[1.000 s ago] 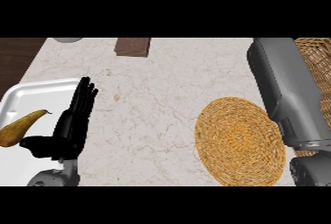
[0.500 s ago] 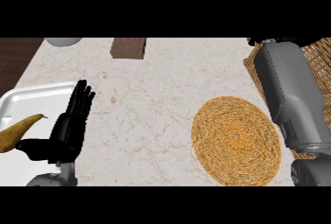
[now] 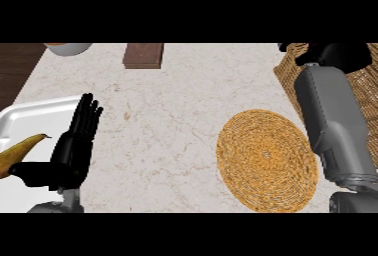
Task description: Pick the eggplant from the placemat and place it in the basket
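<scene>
No eggplant visible; right hand [image 3: 336, 52] over basket [image 3: 365, 95], fingers hidden.

Right forearm [image 3: 336, 125] now sits lower on right side of frame than a second ago — right hand [image 3: 328, 52] emerges at upper right, over basket [image 3: 295, 65]. More of basket shows. Placemat [image 3: 267, 160] sits slightly further left. Left hand [image 3: 74, 145] also drifted slightly — away from frame centre.
</scene>
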Controlling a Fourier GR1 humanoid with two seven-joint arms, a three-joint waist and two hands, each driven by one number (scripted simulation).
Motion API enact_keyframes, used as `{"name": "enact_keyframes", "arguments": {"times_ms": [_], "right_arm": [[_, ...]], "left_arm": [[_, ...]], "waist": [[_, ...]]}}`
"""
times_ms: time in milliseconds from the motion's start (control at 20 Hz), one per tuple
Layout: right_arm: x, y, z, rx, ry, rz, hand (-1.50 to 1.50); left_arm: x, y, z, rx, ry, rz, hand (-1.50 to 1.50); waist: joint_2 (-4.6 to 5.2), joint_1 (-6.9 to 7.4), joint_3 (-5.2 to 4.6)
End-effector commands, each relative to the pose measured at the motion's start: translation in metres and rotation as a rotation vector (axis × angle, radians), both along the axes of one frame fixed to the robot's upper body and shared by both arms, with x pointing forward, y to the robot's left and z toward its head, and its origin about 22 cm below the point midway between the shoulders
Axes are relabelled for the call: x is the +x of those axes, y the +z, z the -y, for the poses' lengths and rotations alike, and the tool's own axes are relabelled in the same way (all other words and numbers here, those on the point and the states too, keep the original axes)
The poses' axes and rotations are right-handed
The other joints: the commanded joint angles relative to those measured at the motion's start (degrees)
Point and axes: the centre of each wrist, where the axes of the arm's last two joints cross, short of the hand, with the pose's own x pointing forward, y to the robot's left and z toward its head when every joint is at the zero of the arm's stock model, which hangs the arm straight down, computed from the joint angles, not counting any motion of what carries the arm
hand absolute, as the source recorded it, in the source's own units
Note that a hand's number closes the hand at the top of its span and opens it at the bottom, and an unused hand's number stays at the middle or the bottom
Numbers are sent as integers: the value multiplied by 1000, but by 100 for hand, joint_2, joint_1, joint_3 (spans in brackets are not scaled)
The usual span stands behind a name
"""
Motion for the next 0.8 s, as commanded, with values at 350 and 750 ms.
{"name": "enact_keyframes", "arguments": {"times_ms": [350, 750], "right_arm": [[-19, -48, 16, 147, -157, 28, 150], [-31, -55, 44, 165, -192, 78, 150]], "left_arm": [[-14, -8, 9, 2, -12, -4, 0], [-9, 12, -14, 23, 19, 18, 0]], "waist": [[3, 22, 5], [-14, -16, 4]]}}
